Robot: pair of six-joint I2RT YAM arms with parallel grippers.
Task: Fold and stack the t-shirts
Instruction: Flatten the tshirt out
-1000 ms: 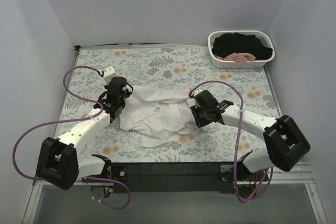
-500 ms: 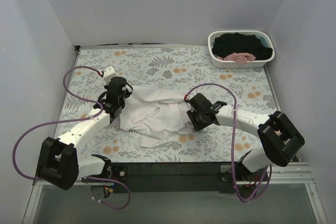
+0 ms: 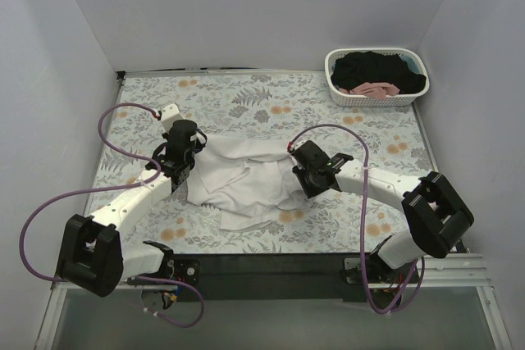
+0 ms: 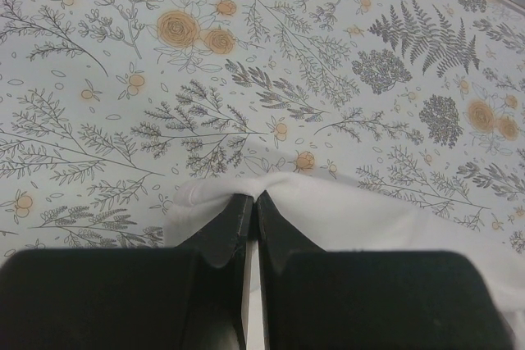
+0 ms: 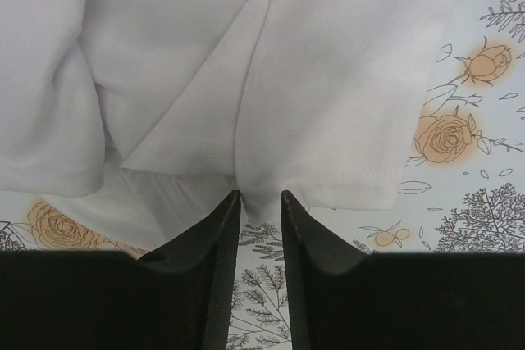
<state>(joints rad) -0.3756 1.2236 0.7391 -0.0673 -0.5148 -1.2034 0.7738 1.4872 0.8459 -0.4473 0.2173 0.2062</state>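
White crumpled cotton t-shirt (image 3: pixel 246 179): long axis left-right, mid-frame; my left jaws (image 4: pixel 253 202) clamped on its edge, my right jaws (image 5: pixel 261 202) narrowly apart astride its hem

The right gripper (image 3: pixel 307 171) stays at the crumpled white cotton t-shirt's (image 3: pixel 246 182) right edge, its black fingers (image 5: pixel 221 227) now straddling the hem there.
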